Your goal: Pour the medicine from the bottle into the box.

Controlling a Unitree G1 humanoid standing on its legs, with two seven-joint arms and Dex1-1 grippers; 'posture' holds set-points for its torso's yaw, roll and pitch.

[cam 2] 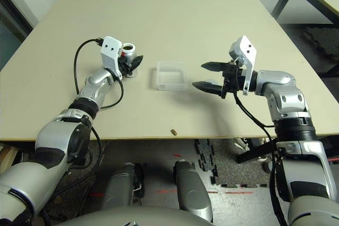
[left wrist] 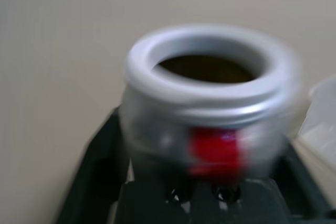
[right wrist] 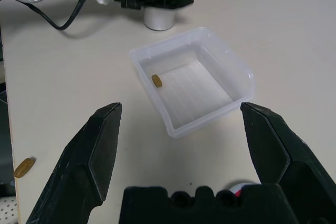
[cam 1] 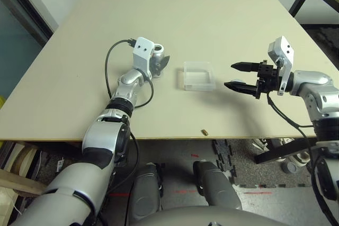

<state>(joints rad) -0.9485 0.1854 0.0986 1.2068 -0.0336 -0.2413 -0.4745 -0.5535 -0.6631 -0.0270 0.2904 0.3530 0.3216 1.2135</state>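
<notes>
Risks, judged from the present layout:
- The bottle (cam 2: 127, 53) is uncapped, its mouth open. The left hand (cam 2: 132, 63) has its fingers set around it, but whether they clamp the body or stand slightly off it cannot be told. If the grip is loose, a tilt toward the box (cam 2: 171, 75) could let the bottle slip or roll.
- 1 pill (right wrist: 157, 81) lies in the box; 1 stray pill (cam 2: 173, 131) lies on the tabletop (cam 2: 212, 19) near the front edge. Judgement: a pour from too far or too steep could scatter more onto the tabletop, and the box is shallow.
- The box is light clear plastic and nothing holds it; a knock from either hand could shove it aside.

Positions:
- Bottle: upright on the tabletop, between the left hand's fingers, near the box on the robot's left of it, not touching.
- Box: on the tabletop between the 2 hands, open side up.
- Right hand (cam 2: 209, 76): fingers spread wide, empty, pointing at the box from its right side, near but apart from it.
- A small round whitish thing with a red mark (right wrist: 239, 188) shows under the right hand; what it is cannot be told.
</notes>
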